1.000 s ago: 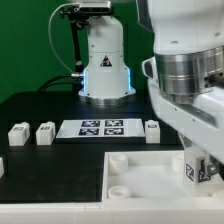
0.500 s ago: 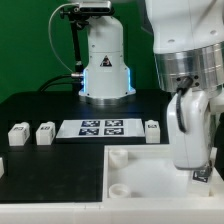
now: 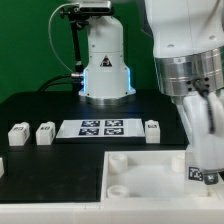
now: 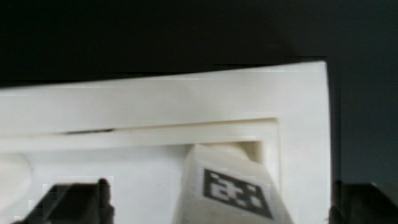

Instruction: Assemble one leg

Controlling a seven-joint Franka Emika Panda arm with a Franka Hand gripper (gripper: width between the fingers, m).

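Note:
A white leg [image 3: 198, 173] with a black-and-white marker stands upright at the near corner of the large white tray [image 3: 135, 172] on the exterior view's right. My gripper [image 3: 201, 160] hangs straight over it. In the wrist view the leg [image 4: 226, 185] sits between the two dark fingertips [image 4: 80, 205], with a gap on each side, so my gripper [image 4: 222, 203] is open around it. Three more legs lie on the black table: two at the exterior view's left [image 3: 18, 133] [image 3: 45, 132] and one near the middle [image 3: 152, 130].
The marker board [image 3: 100, 127] lies flat behind the tray between the loose legs. The arm's white base [image 3: 105, 70] stands at the back. The tray has round sockets [image 3: 120, 187] at its corners and a raised rim [image 4: 160, 125].
The wrist has turned about its own axis above the tray's right corner over the last second. The leg stays at that corner; the loose legs have not moved.

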